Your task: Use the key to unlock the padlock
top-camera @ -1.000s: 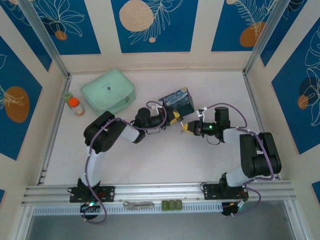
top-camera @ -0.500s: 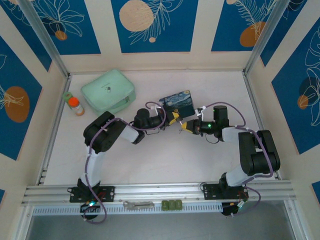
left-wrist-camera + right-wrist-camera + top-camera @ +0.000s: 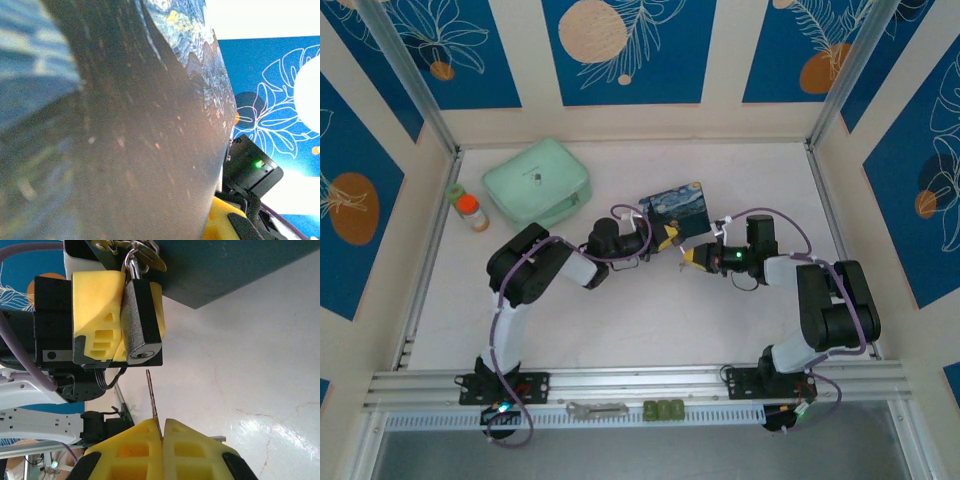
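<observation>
The left tool (image 3: 667, 237) is closed beside the padlock (image 3: 142, 322), which is hanging from the tin (image 3: 678, 208) mid-table. The right tool (image 3: 162, 432) is pinching the key (image 3: 151, 397), its tip pointing just short of the keyhole (image 3: 146, 354). Blue-and-cream leafy walls (image 3: 620, 50) are enclosing the white table (image 3: 650, 330).

Both arms reach in to mid-table, the left gripper (image 3: 666, 237) and right gripper (image 3: 692, 256) nearly tip to tip beside the blue starry tin (image 3: 678, 207). Far left sit a mint-green pouch (image 3: 537, 182) and an orange-capped bottle (image 3: 472, 212) — well apart from them.
</observation>
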Robot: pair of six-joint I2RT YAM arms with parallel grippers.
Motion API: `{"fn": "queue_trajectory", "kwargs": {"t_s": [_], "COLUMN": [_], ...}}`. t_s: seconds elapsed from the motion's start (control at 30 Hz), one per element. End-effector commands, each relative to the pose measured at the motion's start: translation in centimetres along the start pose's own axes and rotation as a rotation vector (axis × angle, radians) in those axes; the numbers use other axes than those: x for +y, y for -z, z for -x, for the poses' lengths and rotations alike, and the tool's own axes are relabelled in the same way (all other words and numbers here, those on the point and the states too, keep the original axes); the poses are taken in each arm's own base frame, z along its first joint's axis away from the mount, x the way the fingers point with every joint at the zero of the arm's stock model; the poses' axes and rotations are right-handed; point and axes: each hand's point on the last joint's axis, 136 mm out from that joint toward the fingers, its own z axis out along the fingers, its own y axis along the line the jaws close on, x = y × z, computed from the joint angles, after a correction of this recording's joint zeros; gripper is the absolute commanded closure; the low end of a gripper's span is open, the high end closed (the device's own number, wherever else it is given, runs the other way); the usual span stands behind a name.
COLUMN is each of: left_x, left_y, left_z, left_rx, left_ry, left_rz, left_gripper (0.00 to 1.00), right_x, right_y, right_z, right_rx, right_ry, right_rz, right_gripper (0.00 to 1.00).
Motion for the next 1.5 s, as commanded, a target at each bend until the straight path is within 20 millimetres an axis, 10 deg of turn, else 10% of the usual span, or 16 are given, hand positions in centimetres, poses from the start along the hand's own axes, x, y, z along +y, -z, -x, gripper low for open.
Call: {"fn": "queue_trajectory", "kwargs": {"t_s": [0.0, 1.47], "left_x": [-4.6, -4.3], "left_y": [0.0, -0.8], "left_z": [-0.2, -4.1], "left_rx": [0.003, 0.099], "left_ry": [-0.066, -0.053], "left_rz": [-0.118, -0.148], "left_gripper": [1.00, 1.00], "right_x": [-0.3, -1.7], "right_y": [0.2, -0.2], "right_z": [-0.2, 5.5], "right_rx": [-0.004, -0.219], "right_ry": [0.001, -0.252], "right_rz": [-0.009, -0.116], "right_gripper": [1.00, 1.00]}}
